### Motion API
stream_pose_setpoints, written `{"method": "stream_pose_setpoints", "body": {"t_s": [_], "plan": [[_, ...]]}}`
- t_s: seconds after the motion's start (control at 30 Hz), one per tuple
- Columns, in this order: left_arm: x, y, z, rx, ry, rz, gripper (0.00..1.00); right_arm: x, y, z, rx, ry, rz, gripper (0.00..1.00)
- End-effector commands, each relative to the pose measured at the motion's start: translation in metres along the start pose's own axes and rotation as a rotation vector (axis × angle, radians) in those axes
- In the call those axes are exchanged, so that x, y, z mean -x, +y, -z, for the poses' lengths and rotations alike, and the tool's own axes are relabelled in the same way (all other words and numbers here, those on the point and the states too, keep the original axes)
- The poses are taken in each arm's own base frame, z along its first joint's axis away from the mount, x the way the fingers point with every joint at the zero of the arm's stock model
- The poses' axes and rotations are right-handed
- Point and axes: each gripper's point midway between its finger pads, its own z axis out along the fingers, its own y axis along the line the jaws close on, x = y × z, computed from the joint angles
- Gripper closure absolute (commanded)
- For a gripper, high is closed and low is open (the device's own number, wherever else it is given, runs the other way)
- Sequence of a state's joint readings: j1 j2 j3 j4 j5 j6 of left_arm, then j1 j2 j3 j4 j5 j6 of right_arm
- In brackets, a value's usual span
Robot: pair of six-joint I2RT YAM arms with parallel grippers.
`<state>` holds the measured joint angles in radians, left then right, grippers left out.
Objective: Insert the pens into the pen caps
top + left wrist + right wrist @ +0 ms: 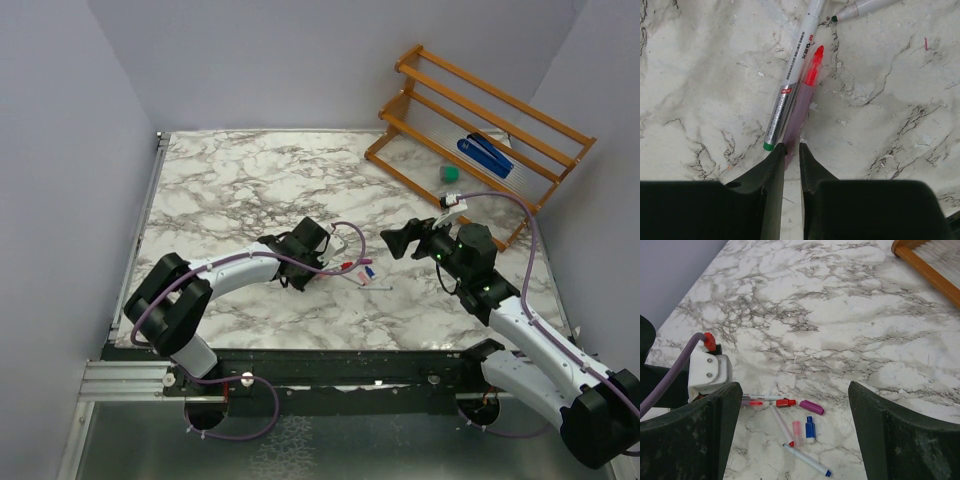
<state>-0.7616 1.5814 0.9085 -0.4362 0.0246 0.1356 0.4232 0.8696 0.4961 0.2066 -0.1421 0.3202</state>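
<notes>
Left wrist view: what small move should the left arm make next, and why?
Probably a short move down: the left gripper looks slightly open over the rear end of the red-tipped pen, which lies flat on the table beside a white pen; lowering the open fingers around it would let them grip it for capping.

White-and-grey marble-pattern table (230, 180), plain pale lavender walls (300, 60) close around it on the left, back and right. Orange wooden rack (500, 95) with slatted tiers sits at the table's far right corner, angled, and a blue stapler-like object (485, 155) lies on its lower tier. Small green block (451, 174) sits at the rack's front edge, just left of and nearer than the blue object.
</notes>
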Motion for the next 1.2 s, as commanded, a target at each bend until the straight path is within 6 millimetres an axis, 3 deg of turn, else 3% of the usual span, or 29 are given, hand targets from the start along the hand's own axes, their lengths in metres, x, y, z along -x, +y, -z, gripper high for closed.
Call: {"method": "stream_pose_setpoints", "body": {"t_s": [0.0, 0.9, 0.97, 1.03, 1.17], "plan": [[0.000, 0.000, -0.004, 0.010, 0.013, 0.002, 0.82, -0.003, -0.006, 0.000, -0.022, 0.003, 0.013, 0.08], [-0.005, -0.007, -0.020, -0.038, 0.065, 0.001, 0.82, -0.008, -0.009, -0.001, -0.031, 0.012, 0.016, 0.08], [-0.006, -0.009, -0.021, -0.046, 0.068, 0.002, 0.87, -0.009, -0.010, -0.002, -0.032, 0.016, 0.015, 0.08], [-0.007, -0.010, -0.022, -0.054, 0.072, 0.002, 1.00, -0.009, -0.010, -0.002, -0.034, 0.016, 0.015, 0.08], [-0.003, -0.014, -0.020, -0.073, 0.059, 0.002, 1.00, -0.011, -0.013, -0.002, -0.046, 0.027, 0.016, 0.09]]}}
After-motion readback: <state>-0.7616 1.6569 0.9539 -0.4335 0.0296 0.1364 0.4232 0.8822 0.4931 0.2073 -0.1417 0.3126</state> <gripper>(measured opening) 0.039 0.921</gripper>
